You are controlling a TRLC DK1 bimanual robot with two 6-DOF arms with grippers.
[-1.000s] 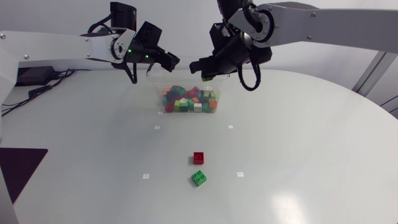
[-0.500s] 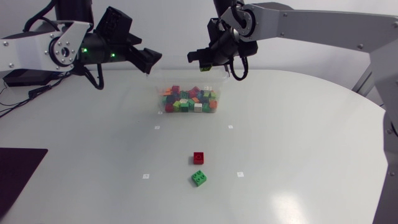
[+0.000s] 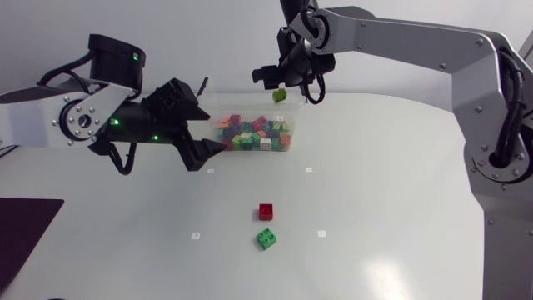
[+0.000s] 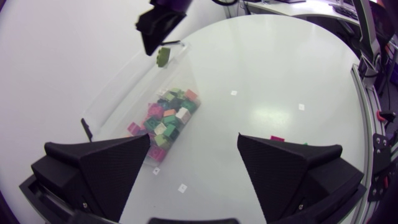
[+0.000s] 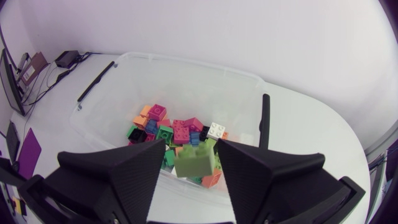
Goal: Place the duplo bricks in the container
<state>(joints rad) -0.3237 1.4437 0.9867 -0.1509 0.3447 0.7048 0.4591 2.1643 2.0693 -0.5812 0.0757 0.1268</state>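
Note:
A clear plastic container (image 3: 291,119) at the back of the table holds several coloured duplo bricks. My right gripper (image 3: 271,77) hangs open above its right end. A light green brick (image 3: 279,96) is in the air just below it, loose between the spread fingers (image 5: 124,171) in the right wrist view. My left gripper (image 3: 211,133) is open and empty, raised well above the table at the container's left front; the container (image 4: 118,93) lies ahead of it. A red brick (image 3: 266,212) and a green brick (image 3: 266,239) sit on the table nearer the front.
Small white markers (image 3: 308,170) dot the white table around the two loose bricks. A dark mat (image 3: 25,221) lies at the left edge. My right arm's long link (image 3: 400,37) spans the back right.
My right gripper has opened and the light green brick has dropped out below it. My left arm has swung down and forward from above the container's left end to its left front.

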